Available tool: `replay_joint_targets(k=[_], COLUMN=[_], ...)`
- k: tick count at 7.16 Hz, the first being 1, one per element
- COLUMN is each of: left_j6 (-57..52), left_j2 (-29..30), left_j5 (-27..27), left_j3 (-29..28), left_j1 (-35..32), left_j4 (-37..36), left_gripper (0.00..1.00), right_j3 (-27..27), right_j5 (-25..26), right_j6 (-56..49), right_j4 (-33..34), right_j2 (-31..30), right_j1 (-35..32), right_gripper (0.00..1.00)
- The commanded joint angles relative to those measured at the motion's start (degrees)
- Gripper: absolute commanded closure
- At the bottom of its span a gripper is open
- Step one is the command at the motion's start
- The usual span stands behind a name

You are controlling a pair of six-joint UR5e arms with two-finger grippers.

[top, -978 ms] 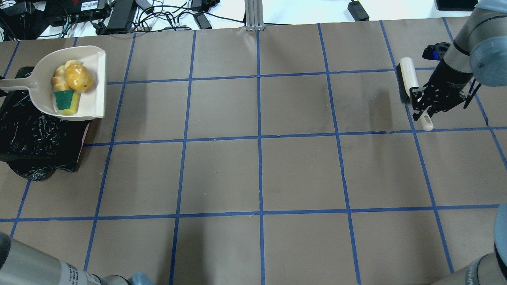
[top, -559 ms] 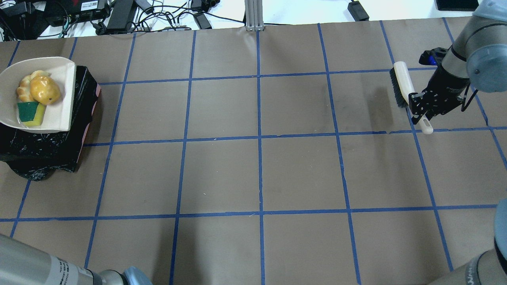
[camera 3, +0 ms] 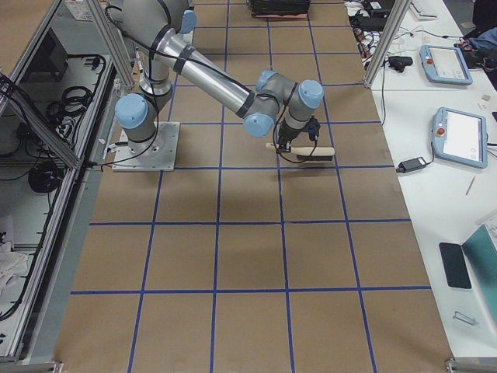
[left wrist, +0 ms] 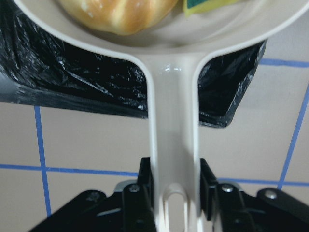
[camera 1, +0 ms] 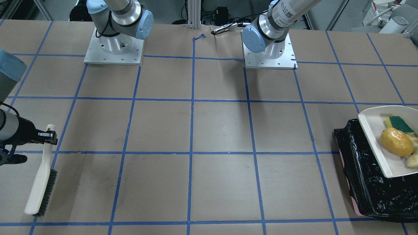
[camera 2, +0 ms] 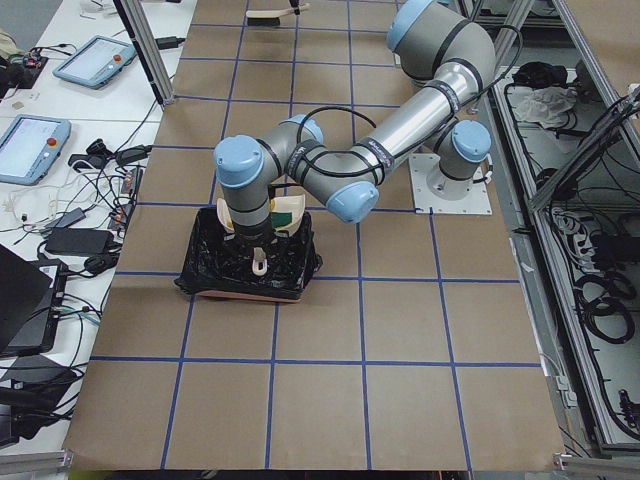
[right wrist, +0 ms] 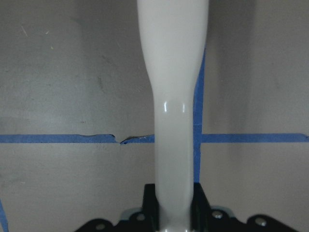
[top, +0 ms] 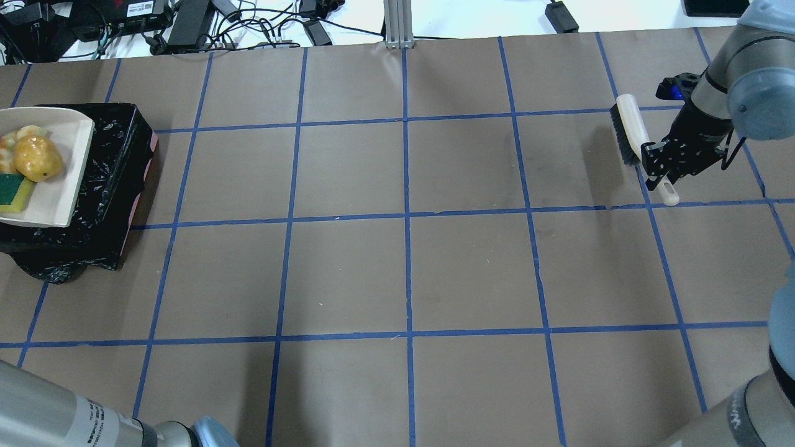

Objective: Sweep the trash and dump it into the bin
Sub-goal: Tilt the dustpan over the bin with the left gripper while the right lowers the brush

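Bin (top: 115, 161), black-lined, stands at the table's left end. We see the beige dustpan (top: 61, 192) held over it, handle clamped in the left gripper (left wrist: 175, 188). Well apart, the right gripper (top: 659, 171) is clenched on a brush (top: 628, 130). Potato (top: 38, 159), sponge (top: 11, 189) and bread (top: 7, 152) all lie in the pan. We judge dumping is in hand, and next the pan's mouth must tip down. The overhead view's edge crops the pan and bread.
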State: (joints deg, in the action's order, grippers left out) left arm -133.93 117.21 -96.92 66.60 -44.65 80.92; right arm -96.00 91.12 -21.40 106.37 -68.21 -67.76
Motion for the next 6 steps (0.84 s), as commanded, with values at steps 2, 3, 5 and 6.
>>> replay_joint_targets(k=[2,3,5,6], left_j6=[-5.2,-6.8,-9.7,-10.1], left_j2=[2.3,2.3,2.3,2.3], left_j5=[-3.5,-5.8,-8.8,-11.3], left_j3=[-1.0,-1.1,-1.1,-1.6], left_j1=[1.0,0.9,0.4,-0.4], left_j4=[-3.7,-4.2,-6.4,-6.7], left_gripper=[1.00,1.00,1.00,1.00], right_j3=[0.2,0.2,0.1,0.1], right_j5=[-0.1,-0.1,-0.1,-0.1], right_j6=[0.0,-0.1,-0.1,-0.1], right_j4=[0.0,-0.1,0.0,0.0], right_j2=[0.6,1.1,1.3,1.3], right_j1=[0.0,0.0,0.0,0.0], right_gripper=[1.00,1.00,1.00,1.00])
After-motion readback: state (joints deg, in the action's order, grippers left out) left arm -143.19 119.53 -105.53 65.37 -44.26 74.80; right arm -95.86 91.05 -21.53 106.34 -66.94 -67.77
